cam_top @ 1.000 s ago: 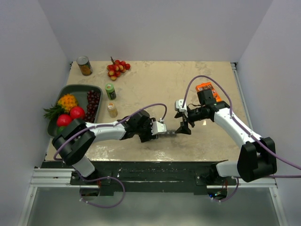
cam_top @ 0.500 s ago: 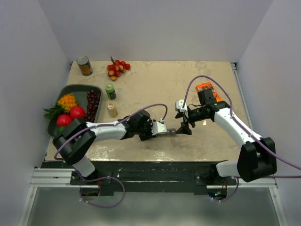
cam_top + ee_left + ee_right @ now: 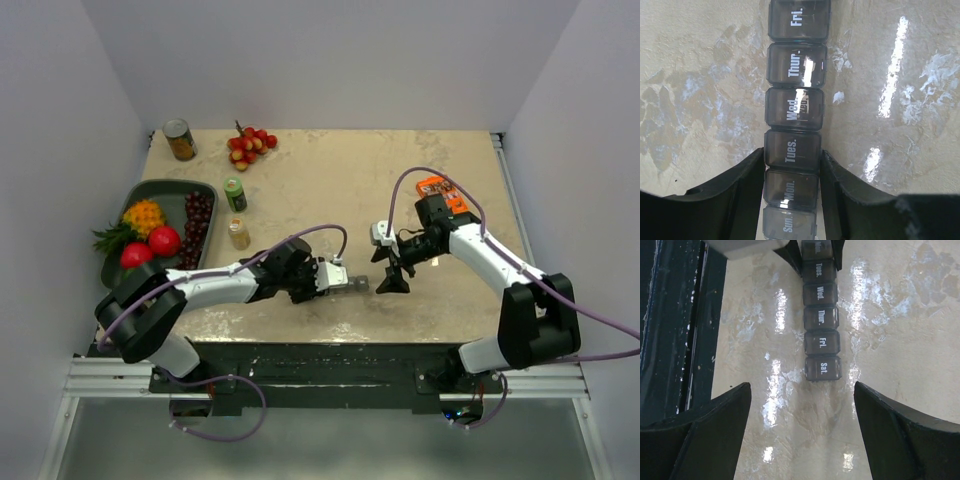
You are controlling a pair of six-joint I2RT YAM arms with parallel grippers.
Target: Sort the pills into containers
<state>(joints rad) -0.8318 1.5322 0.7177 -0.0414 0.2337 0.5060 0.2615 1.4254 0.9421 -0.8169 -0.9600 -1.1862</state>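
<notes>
Surface: a mottled beige table [image 3: 330, 190] is filling the top view, with pale walls closing it in on three sides.

Item 1, day-labelled container strip [image 3: 794, 105]: a dark-grey row of lidded compartments is lying flat on the table, low and centre in the top view, between the two arms. All lids that are showing are lying closed. Sun. to Fri. are reading up the left wrist view; Tues. to Sat. are running down the right wrist view.

Item 2, left gripper [image 3: 792, 160]: it is clamping the strip from both long sides, its dark fingers pressing against the Tues. compartment, jaws drawn in tight on it.

Item 3, right gripper [image 3: 802, 387]: it is hanging just past the Sat. end of the strip, jaws spread wide, gripping nothing and touching nothing.

Item 4, pill bottle [image 3: 238, 233]: a small clear bottle with yellowish contents is standing upright left of centre in the top view, just beside the tray and well apart from both grippers.

Other stock: a green-capped bottle [image 3: 234, 193] is standing just above the pill bottle; a dark fruit tray [image 3: 170, 184] is sitting at the left edge; a tin can [image 3: 179, 139] and a cluster of red-yellow berries [image 3: 250, 145] are occupying the upper left; an orange packet [image 3: 440, 190] is lying right of centre, partly under the right arm.
</notes>
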